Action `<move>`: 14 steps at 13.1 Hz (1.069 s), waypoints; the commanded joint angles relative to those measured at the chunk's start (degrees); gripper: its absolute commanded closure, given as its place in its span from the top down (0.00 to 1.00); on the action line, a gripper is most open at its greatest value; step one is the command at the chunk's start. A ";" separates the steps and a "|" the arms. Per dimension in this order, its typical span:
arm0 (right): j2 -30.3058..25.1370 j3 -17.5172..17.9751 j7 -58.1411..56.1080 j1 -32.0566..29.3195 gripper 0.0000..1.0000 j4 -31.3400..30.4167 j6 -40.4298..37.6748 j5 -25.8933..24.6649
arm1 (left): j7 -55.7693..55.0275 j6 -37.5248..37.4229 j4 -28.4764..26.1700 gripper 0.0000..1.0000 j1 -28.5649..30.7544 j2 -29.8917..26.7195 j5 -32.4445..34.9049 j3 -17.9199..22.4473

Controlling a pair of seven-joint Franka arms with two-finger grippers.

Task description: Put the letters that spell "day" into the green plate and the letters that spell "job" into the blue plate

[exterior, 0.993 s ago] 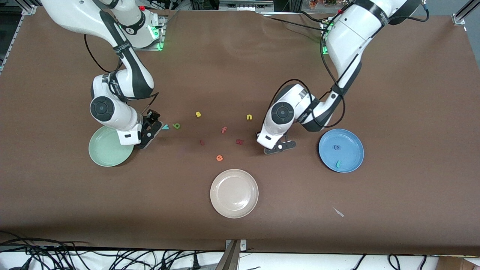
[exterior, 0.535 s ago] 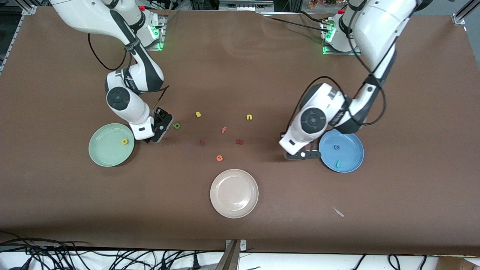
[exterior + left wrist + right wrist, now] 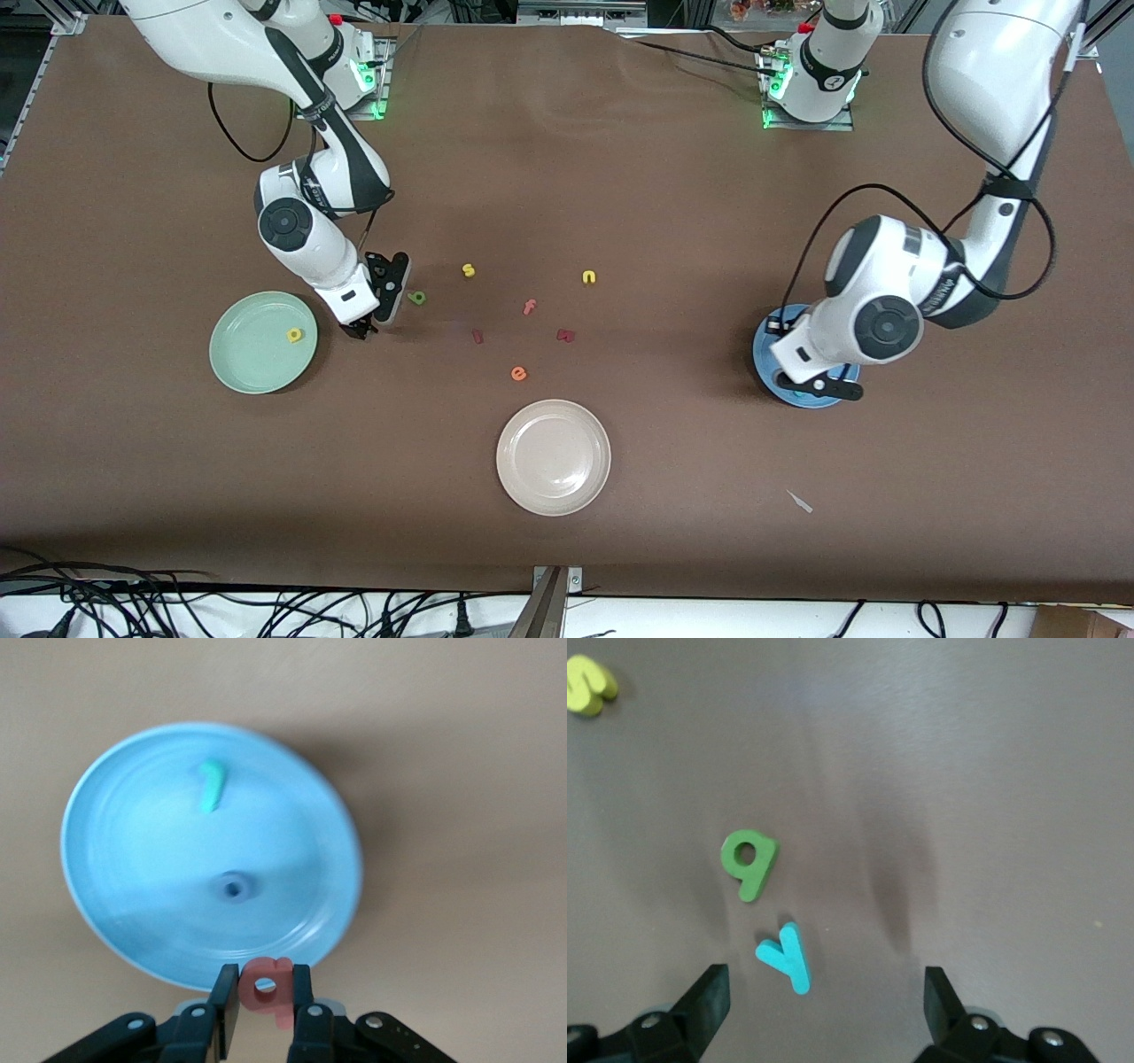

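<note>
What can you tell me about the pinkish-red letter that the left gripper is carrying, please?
The pinkish-red "b" is a small, matte, foam-like letter with a round hole in its bowl and a short stem. It is pinched between the fingers of the left gripper, one pad on each side, and touches nothing else. It hangs in the air over the edge of the blue plate, which already holds a teal "j" and a blue "o".
</note>
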 commanded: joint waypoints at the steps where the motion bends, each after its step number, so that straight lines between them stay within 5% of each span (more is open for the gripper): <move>1: 1.72 0.12 -3.80 -0.30 0.96 -0.32 1.75 -0.70 | 4.74 2.44 -5.16 0.06 3.98 -0.16 -0.39 -0.61; 5: 1.72 0.12 -5.64 -0.21 0.88 -0.41 1.32 -0.70 | 14.08 9.46 -5.62 0.11 9.01 3.08 0.31 -0.52; 6: 1.72 0.12 -5.91 -0.04 0.84 -0.41 1.32 -0.70 | 13.82 9.92 -5.27 0.37 8.49 3.52 0.40 -0.43; 7: 1.72 0.12 -5.91 0.22 0.78 -0.41 1.23 -0.70 | 13.73 9.93 -5.18 0.99 8.31 3.36 0.40 -0.52; 10: 1.63 0.12 -5.65 0.93 0.63 -0.50 1.23 -0.78 | 13.82 8.96 -4.31 1.00 8.22 1.52 0.40 -0.69; 14: 1.63 0.12 -5.56 1.63 0.37 -0.50 1.23 -1.66 | 13.55 -2.35 3.67 1.00 7.78 -2.00 0.40 -4.72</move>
